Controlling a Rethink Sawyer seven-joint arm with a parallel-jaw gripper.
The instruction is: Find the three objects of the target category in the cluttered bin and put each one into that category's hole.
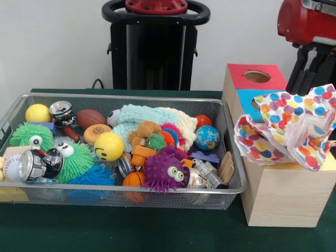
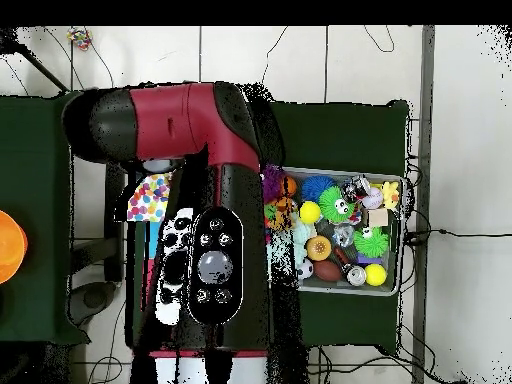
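While the pincer (image 1: pixel 310 71) hangs at the upper right of the front view, a crumpled sheet of polka-dot paper (image 1: pixel 286 128) sits directly beneath its dark fingers (image 1: pixel 302 65); the fingertips reach down to the paper's top edge, and whether they are clenched on it or released cannot be told. Under the paper stands a wooden box (image 1: pixel 278 194), its top hidden there by the sheet. Just behind the paper lies the box's blue panel (image 1: pixel 247 97) with its hole mostly covered, and farther back the red panel (image 1: pixel 254 76) with a round hole (image 1: pixel 257 76). Well to the side of the pincer, on the green bench (image 1: pixel 131 231), rests a wire mesh bin (image 1: pixel 121 191) crowded with toys: a yellow smiley ball (image 1: pixel 108 146), a purple spiky ball with eyes (image 1: pixel 165 173), a globe ball (image 1: pixel 207 137), a small brown football (image 1: pixel 91 118), a crushed can (image 1: pixel 39 164) and a knitted mint cloth (image 1: pixel 144 119).

From overhead, the red and black arm (image 2: pixel 190 200) covers the box and the pincer itself. Polka-dot paper (image 2: pixel 150 198) peeks out beside the arm, and the bin (image 2: pixel 393 285) lies on the arm's other side, apart from it.
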